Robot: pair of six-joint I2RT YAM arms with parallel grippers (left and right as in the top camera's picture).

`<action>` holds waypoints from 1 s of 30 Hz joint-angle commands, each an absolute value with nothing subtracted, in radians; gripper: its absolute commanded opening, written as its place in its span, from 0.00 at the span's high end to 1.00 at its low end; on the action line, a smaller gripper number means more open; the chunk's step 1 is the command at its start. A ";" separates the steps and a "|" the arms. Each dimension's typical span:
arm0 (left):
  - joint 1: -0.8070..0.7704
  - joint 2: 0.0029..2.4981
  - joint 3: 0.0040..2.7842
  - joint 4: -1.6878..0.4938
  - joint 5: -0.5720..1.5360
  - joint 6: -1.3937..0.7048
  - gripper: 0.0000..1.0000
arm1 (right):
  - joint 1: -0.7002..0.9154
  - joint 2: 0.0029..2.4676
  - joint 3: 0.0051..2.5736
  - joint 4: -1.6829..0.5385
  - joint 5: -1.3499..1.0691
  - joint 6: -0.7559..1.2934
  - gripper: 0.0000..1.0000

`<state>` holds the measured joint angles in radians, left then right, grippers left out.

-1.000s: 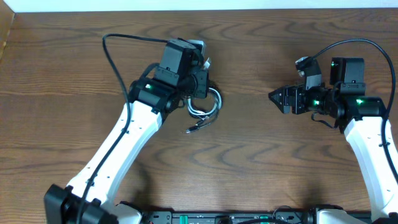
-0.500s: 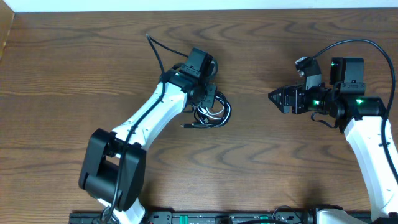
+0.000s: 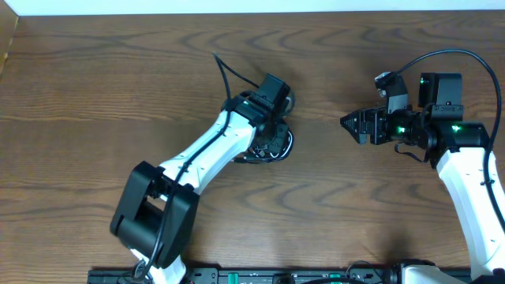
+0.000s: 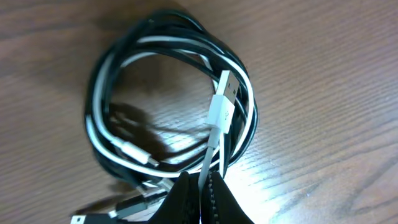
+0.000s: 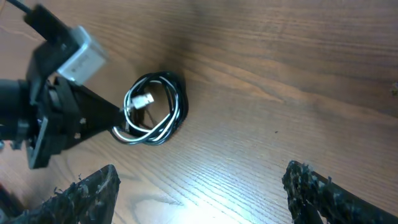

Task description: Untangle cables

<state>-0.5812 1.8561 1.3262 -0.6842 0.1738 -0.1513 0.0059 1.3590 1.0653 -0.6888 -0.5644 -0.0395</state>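
Our left hand (image 4: 200, 184) is pinched shut on the white cord (image 4: 219, 115), right behind its plug. The white cord and the black cord (image 4: 163, 22) lie wound together in one round bundle on the table (image 3: 95, 95), just in front of the left hand's fingertips. A small dark plug end (image 4: 79, 218) sticks out of the bundle beside this hand. Our right hand (image 5: 200, 174) is spread wide and holds nothing. The bundle lies well ahead of it, with bare wood in between.
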 commanded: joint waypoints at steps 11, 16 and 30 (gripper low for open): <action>-0.526 1.941 1.325 -0.743 0.168 -0.170 0.92 | 0.021 1.364 1.084 -0.689 -0.567 -0.030 0.18; -0.528 1.942 1.325 -0.709 0.168 -0.170 0.83 | 0.021 1.364 1.084 -0.688 -0.567 -0.030 0.18; -0.527 1.885 1.421 -0.803 0.118 -0.097 0.41 | 0.021 1.364 1.084 -0.691 -0.562 -0.030 0.16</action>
